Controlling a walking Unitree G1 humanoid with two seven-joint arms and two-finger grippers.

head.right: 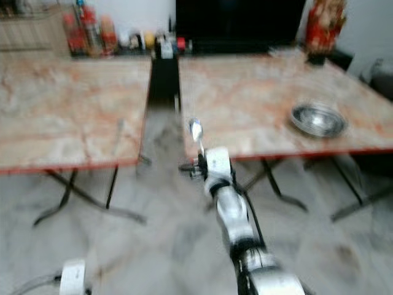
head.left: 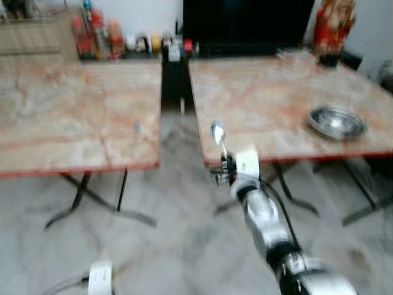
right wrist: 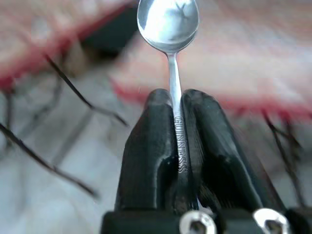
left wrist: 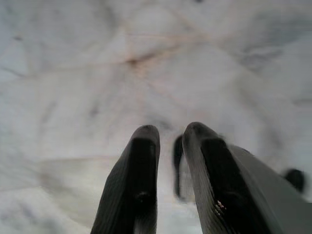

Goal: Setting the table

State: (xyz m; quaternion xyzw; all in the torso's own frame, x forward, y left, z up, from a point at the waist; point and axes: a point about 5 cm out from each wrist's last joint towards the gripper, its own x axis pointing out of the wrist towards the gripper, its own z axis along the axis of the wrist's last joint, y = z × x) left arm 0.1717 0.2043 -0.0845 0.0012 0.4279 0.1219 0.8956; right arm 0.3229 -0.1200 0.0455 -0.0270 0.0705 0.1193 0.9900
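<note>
My right gripper (head.left: 226, 163) is shut on a silver spoon (right wrist: 169, 29), whose bowl points up. It hangs in front of the near left corner of the right-hand marble table (head.left: 264, 92). A shallow steel bowl (head.left: 336, 121) rests on that table near its front right edge. My left arm hangs low over the marbled floor; its gripper (left wrist: 168, 139) holds nothing, and its two fingers stand close together with a narrow gap.
A second marble table (head.left: 73, 110) stands to the left, with a dark gap between the two. Bottles and jars (head.left: 98, 37) line the back. A dark screen (head.left: 245, 24) and a red figure (head.left: 333, 24) stand behind the right table. Folding legs show under both tables.
</note>
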